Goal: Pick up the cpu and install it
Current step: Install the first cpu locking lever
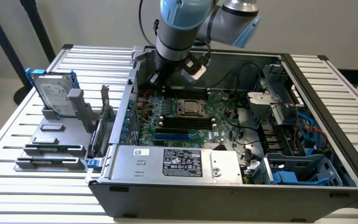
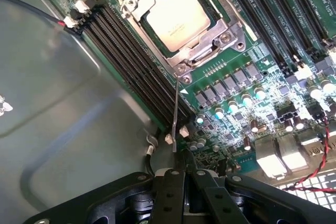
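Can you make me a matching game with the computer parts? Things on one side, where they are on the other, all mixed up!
Things:
1 cpu
2 hard drive
3 power supply
4 gripper

Places:
A standing upright outside the case
B above the board, jaws shut
C in the board's socket
D labelled box lying inside the case

Pairs: 1-C, 2-A, 3-D, 4-B

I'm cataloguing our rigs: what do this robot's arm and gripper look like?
The arm has round silver-grey segments with pale blue joint caps and a black cable hanging beside it. The gripper is black, with narrow fingers and small round screw heads.
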### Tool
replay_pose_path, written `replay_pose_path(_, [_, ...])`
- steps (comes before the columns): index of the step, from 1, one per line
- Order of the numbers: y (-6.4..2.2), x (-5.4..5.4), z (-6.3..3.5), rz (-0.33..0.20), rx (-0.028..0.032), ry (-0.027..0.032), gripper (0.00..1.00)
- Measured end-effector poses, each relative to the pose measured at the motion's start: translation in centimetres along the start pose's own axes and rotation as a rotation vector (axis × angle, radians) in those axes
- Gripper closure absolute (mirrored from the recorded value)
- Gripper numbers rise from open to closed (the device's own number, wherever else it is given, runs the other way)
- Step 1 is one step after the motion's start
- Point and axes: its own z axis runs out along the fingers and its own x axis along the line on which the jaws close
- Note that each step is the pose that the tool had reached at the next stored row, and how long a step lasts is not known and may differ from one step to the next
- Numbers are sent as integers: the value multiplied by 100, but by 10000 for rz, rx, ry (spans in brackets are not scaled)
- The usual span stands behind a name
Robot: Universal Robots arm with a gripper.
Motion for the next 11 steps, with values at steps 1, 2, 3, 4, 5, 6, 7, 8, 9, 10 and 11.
replay_pose_path(1, [0, -1, 1, 41, 6, 4, 89])
replay_pose_path(2, [1, -2, 0, 74, 2, 8, 89])
replay_pose_path(3, [2, -3, -1, 104, -9, 14, 89])
replay_pose_path(4, [3, -3, -1, 134, -27, 16, 89])
replay_pose_path(5, [3, -4, -2, 166, -52, 11, 89])
replay_pose_path(6, [4, -6, -2, 198, -84, -5, 89])
replay_pose_path(7, [5, -7, -3, 233, -125, -33, 89])
replay_pose_path(8, [5, -8, -4, 266, -165, -58, 89])
replay_pose_path(9, [6, -9, -4, 302, -202, -77, 89])
replay_pose_path(10, [6, -9, -4, 336, -228, -84, 89])
replay_pose_path(11, [7, -9, -4, 363, -239, -75, 89])
